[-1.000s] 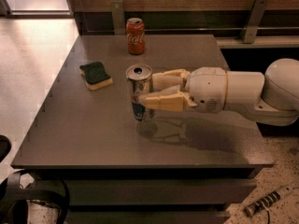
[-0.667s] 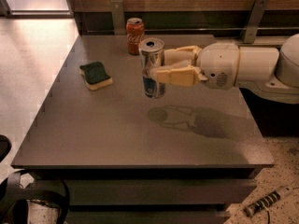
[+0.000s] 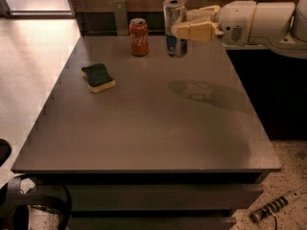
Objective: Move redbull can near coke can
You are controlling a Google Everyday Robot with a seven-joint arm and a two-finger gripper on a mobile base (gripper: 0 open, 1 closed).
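The redbull can (image 3: 175,28), tall, slim and silver with blue patches low down, hangs upright in the air above the far part of the table. My gripper (image 3: 184,24) comes in from the right and is shut on the can's upper side, its cream fingers (image 3: 196,31) on either side. The coke can (image 3: 139,37), red-orange with white script, stands on the table at the far edge, a short way left of the held can. The two cans are apart.
A green and yellow sponge (image 3: 98,77) lies on the left part of the grey table (image 3: 153,128). A dark wall and rail run behind the far edge. The arm's shadow falls on the table right of centre. A cable lies on the floor at the lower right.
My gripper has lifted the redbull can off the table and carried it toward the far edge, closer to the coke can. The coke can and sponge have not moved.
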